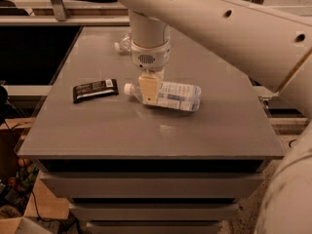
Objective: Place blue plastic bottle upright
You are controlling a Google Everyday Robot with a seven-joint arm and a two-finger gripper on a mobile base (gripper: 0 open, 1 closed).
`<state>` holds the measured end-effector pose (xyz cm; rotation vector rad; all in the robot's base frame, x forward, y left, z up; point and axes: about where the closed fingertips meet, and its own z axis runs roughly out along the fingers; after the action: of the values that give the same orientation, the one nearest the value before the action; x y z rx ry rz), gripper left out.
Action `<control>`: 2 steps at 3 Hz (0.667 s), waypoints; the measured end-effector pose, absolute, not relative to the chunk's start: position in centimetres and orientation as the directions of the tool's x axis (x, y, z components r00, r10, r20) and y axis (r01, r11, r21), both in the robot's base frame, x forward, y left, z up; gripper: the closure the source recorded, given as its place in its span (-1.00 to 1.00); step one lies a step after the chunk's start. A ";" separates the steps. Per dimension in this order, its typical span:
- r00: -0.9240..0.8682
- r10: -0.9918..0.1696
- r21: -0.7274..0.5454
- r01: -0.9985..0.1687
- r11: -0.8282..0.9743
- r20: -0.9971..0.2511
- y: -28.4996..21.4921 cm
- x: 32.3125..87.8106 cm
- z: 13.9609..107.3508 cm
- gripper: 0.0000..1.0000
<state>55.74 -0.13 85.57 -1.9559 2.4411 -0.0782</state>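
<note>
Three things lie on the grey table [219, 135] in front of you, and I take the blue plastic bottle [178, 96] as the reference for all of them. Well to the left of it is a flat black packet [95, 90], apart from the bottle and not touching it. Behind the bottle and a little to the left, a small clear bottle [123, 44] is half hidden by the wrist [148, 52] of the arm. The blue plastic bottle itself lies on its side near the middle of the table top, with its white cap [128, 88] pointing left and its base pointing right, so it is not yet upright. The gripper [148, 89] hangs straight down from the wrist over the left part of the bottle, at the shoulder just right of the cap, and it hides this part from the camera. Whether it is spread, pressed together or pinching the bottle, I cannot tell. Now the risks, as I judge them. The bottle looks round, smooth and probably light, so if you close on it off-centre it may roll toward the front edge or slip out. A hold so near the cap leaves the long body on the right side unsupported, and when you lift and turn it, it may swing or slide. If you let go before the base sits flat, the bottle may fall over again.
</note>
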 end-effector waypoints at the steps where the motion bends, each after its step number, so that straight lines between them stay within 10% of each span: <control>1: -0.211 -0.978 -0.048 -0.976 0.210 0.002 -0.2 55.6 86.0 0.72; 2: -0.187 -0.978 -0.055 -0.980 0.193 -0.097 0.0 55.7 88.2 1.00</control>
<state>55.68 -0.05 88.19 -1.9283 2.3392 0.0289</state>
